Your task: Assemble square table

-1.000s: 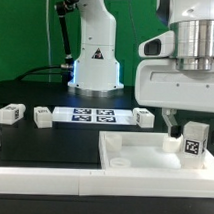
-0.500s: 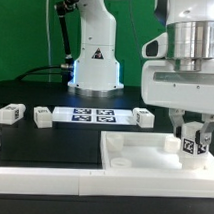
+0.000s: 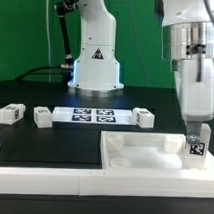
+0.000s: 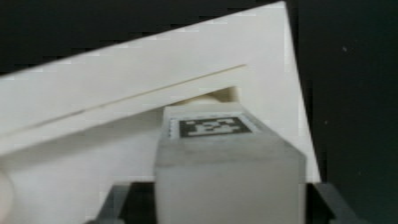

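Observation:
The large white square panel (image 3: 143, 153) with a raised rim lies on the black table at the exterior view's right front. My gripper (image 3: 198, 138) is shut on a white tagged block leg (image 3: 198, 144) and holds it upright at the panel's right corner. In the wrist view the leg (image 4: 228, 150) stands between my dark fingers (image 4: 128, 200), its tagged end over the panel's corner (image 4: 214, 80). Three more tagged legs lie on the table: two at the left (image 3: 9, 114) (image 3: 43, 116) and one near the middle (image 3: 144, 117).
The marker board (image 3: 93, 116) lies flat between the loose legs. The robot base (image 3: 95, 55) stands behind it. Long white bars (image 3: 53, 177) edge the table's front.
My wrist has turned about its axis while the leg stayed at the panel's right corner. The loose legs have not moved.

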Robot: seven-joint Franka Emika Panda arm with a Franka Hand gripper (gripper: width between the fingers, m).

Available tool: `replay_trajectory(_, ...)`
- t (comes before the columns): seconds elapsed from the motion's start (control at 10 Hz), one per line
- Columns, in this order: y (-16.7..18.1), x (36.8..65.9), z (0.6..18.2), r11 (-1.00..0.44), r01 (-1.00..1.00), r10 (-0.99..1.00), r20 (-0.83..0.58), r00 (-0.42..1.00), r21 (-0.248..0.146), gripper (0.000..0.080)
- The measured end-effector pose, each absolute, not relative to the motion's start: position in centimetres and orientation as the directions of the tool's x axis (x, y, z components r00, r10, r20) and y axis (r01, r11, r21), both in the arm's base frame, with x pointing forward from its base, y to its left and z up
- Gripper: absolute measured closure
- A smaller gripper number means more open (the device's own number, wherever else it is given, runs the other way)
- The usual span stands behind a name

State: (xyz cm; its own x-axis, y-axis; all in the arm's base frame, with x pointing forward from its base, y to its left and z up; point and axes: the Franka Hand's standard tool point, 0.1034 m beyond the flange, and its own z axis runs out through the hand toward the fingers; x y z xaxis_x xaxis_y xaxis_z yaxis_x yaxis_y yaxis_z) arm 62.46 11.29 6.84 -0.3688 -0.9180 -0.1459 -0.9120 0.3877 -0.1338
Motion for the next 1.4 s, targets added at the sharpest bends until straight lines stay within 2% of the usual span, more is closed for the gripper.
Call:
replay_trajectory(0.3,11.1,62.4,6.8,0.495,-0.861,-0.865,-0.157,-0.477,-0.113,0.0502)
replay_trajectory(0.5,10.9,62.3,6.8,0.496,-0.861,-0.865,-0.153,-0.478,-0.111,0.0502)
replay_trajectory(0.6,10.9,62.3,6.7,0.495,-0.862,-0.866,-0.152,-0.477,-0.111,0.0426)
replay_trajectory(0.7,10.9,62.3,6.7,0.495,-0.862,-0.866,-0.152,-0.477,-0.111,0.0246)
replay_trajectory(0.8,11.1,62.2,6.8,0.468,-0.877,-0.88,-0.149,-0.451,-0.109,0.018)
replay_trajectory(1.0,12.1,61.9,8.6,0.403,-0.909,-0.909,-0.165,-0.383,-0.11,0.0155)
replay_trajectory(1.3,12.5,60.8,11.4,0.399,-0.908,-0.907,-0.197,-0.372,-0.123,0.015)
replay_trajectory(1.4,12.4,60.8,11.2,0.398,-0.909,-0.908,-0.193,-0.371,-0.122,0.015)
